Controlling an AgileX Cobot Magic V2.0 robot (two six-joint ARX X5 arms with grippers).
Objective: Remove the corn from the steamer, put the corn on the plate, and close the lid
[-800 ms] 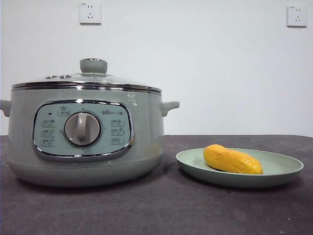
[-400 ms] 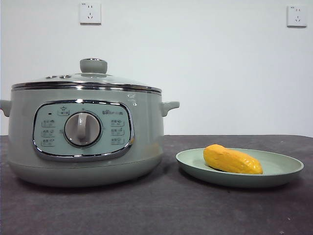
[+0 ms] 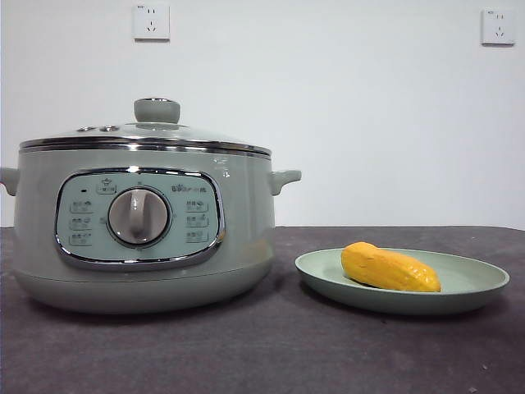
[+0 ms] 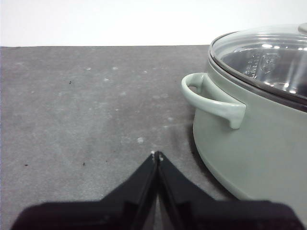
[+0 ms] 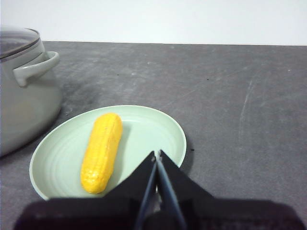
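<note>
Dark matte tabletop [image 3: 246, 345]: ridged stubby corn [image 3: 390, 268] on smooth plate [image 3: 484, 287], domed glass lid [image 3: 143, 135] on steamer [image 3: 246, 230], both grippers' jaws pressed together.

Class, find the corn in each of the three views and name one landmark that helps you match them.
Front view: corn lies on the plate, right of the steamer.
Left wrist view: corn not in it.
Right wrist view: corn lies on the plate.
Shared landmark: the steamer's side handle.

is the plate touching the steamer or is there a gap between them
Apart. The front view shows a strip of dark table between the plate and the steamer.
</note>
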